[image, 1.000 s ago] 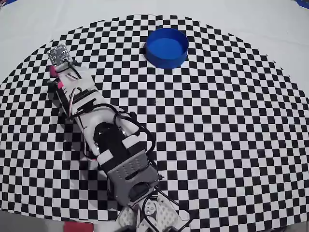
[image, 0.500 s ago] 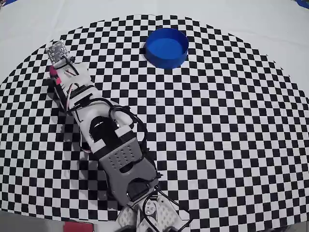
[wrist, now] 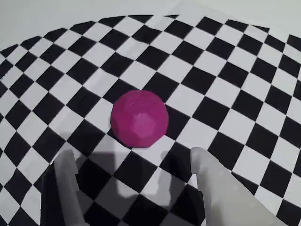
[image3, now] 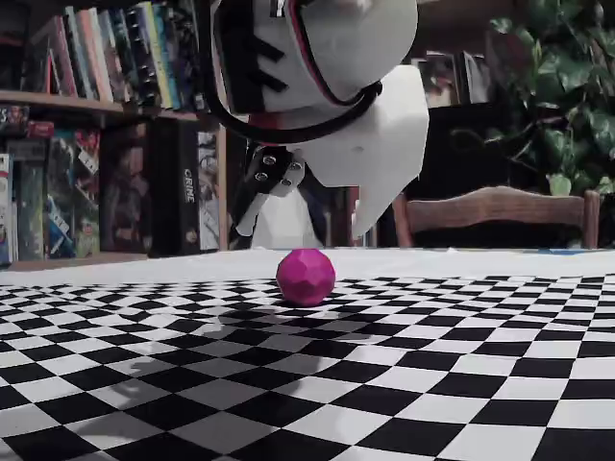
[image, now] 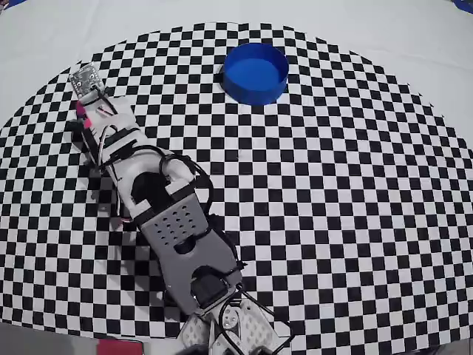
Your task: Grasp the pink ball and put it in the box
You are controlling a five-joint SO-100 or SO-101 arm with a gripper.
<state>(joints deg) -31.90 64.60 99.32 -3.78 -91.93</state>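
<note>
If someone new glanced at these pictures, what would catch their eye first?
Probably the pink ball, vivid on the black-and-white checkered cloth, just ahead of the open gripper. Next, the box, bright blue, near the cloth's far edge in the overhead view, well away from the white arm.

- My arm point(image: 159, 222) is mostly white plastic, with a grey perforated plate on one link.
- Black cables loop along it, and I see thin red wires near the wrist.
- Small pink-red tabs mark the wrist.
- My pincer point(wrist: 136, 188) has pale, whitish fingers point(wrist: 221, 188).
- From the fixed view, the white shell carries black slots.
</note>
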